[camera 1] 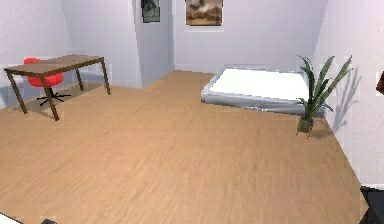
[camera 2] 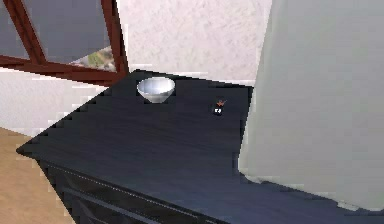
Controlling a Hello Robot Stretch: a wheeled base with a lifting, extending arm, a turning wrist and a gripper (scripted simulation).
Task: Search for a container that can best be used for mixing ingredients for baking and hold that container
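A small white bowl [camera 2: 155, 89] stands upright near the far edge of a dark blue-black cabinet top [camera 2: 130, 145] in the arm side view. To its right on the same top lies a tiny dark item with a red mark [camera 2: 219, 106].
A window with a red-brown frame [camera 2: 60, 65] sits behind the cabinet at the left. In the forward view, a wooden desk [camera 1: 60, 68] with a red chair [camera 1: 43, 75] stands at left, a low bed [camera 1: 258, 86] at the back and a potted plant [camera 1: 318, 90] at right. Wood floor [camera 1: 170, 150] between.
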